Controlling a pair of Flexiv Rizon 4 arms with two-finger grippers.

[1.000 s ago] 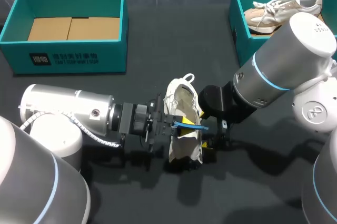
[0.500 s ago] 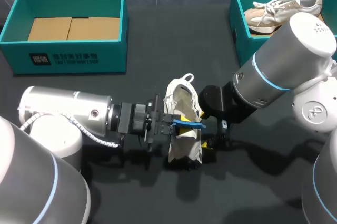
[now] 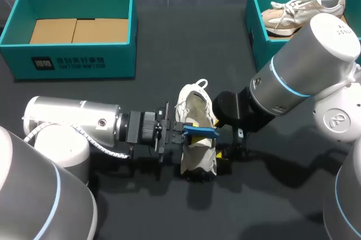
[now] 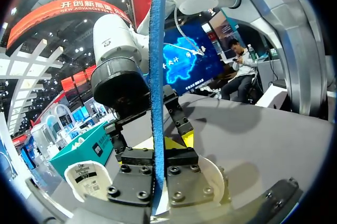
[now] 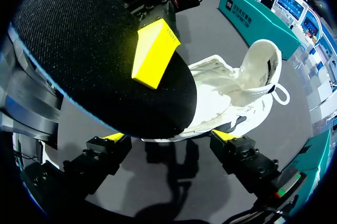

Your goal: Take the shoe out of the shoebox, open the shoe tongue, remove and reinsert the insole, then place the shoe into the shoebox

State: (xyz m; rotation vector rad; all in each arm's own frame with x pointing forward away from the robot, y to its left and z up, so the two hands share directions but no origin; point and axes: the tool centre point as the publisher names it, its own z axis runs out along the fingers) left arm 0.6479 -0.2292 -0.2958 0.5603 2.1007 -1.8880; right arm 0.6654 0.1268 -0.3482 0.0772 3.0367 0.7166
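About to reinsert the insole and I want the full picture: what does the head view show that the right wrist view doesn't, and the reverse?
Only the head view shows what the boxes hold: just cardboard in the left shoebox, and a second shoe in the right shoebox. Only the right wrist view shows the dark underside of the insole, with one yellow fingertip of the left gripper pressed on it. Both show the white shoe on the table and the insole clamped in the left gripper.
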